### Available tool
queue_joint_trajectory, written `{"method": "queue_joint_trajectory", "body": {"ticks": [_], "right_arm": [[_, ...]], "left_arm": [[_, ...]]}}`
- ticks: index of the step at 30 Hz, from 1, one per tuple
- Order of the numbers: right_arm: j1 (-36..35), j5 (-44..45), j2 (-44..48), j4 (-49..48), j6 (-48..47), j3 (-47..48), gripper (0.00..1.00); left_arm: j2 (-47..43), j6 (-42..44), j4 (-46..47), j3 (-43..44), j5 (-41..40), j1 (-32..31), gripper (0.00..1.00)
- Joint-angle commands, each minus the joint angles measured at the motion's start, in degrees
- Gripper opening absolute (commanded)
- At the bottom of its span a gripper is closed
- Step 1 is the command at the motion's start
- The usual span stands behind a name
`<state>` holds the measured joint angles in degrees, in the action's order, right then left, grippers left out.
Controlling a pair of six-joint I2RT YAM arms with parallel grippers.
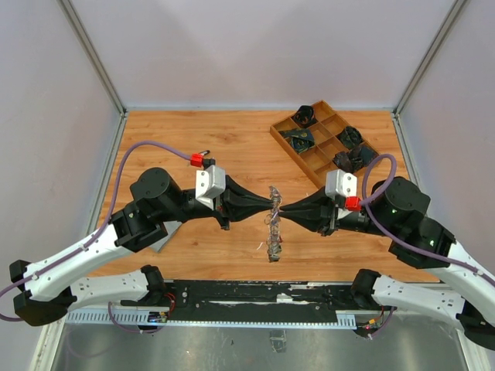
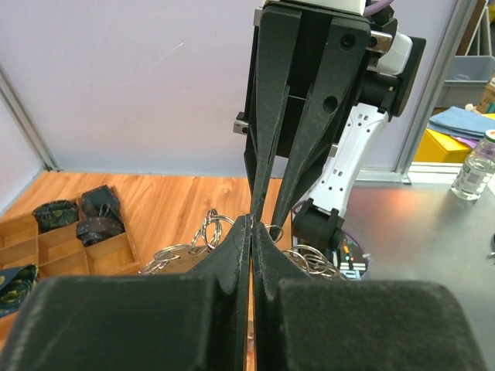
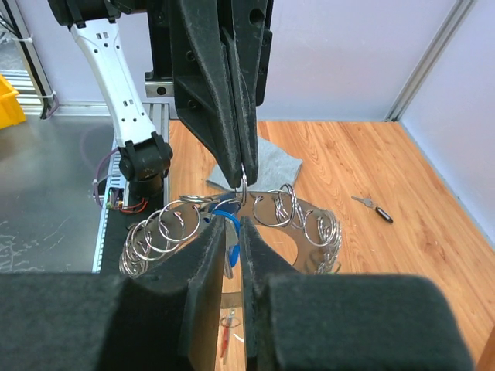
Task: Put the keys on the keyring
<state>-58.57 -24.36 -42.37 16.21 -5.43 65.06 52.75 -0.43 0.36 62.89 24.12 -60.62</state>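
wooden table carried a compartment tray upper right, a grey cloth lower left, and one loose key.

wooden tray holds dark bundles; grey cloth lies on the table

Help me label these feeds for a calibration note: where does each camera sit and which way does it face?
Top external: above and behind the bases, looking down on the table; both arms show, left gripper and right gripper meeting at the keyring.
Left wrist: on the left arm, facing the right arm; own fingers low.
Right wrist: on the right arm, facing the left arm; own fingers low.
Both wrist views share the keyring, each showing the opposite gripper.
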Motion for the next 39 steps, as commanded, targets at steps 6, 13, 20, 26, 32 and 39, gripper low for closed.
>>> {"method": "queue_joint_trajectory", "body": {"ticks": [6,13,20,26,32,39], "right_arm": [[-0.9,-1.3,0.1,-3.6,-0.4,1.5,0.16],[-0.9,-1.9,-0.7,-4.5,-0.2,1.2,0.17],[-0.9,-3.0,-1.5,-5.1,0.1,1.4,0.17],[-0.9,-3.0,-1.9,-5.1,0.0,1.0,0.17],[-0.9,-3.3,-2.4,-5.5,0.1,0.7,0.16],[-0.9,-2.8,-2.9,-3.2,-0.6,2.4,0.01]], "left_arm": [[-0.8,0.0,4.9,0.2,0.9,-0.5,0.01],[-0.9,-0.1,4.6,0.1,1.3,-0.5,0.01],[-0.5,0.0,4.6,0.1,1.8,-0.5,0.01],[-0.6,-0.1,4.6,0.2,1.9,-0.5,0.01],[-0.6,0.0,4.6,0.2,2.0,-0.5,0.0],[-1.0,0.1,4.4,0.1,2.0,-0.5,0.0]]}}
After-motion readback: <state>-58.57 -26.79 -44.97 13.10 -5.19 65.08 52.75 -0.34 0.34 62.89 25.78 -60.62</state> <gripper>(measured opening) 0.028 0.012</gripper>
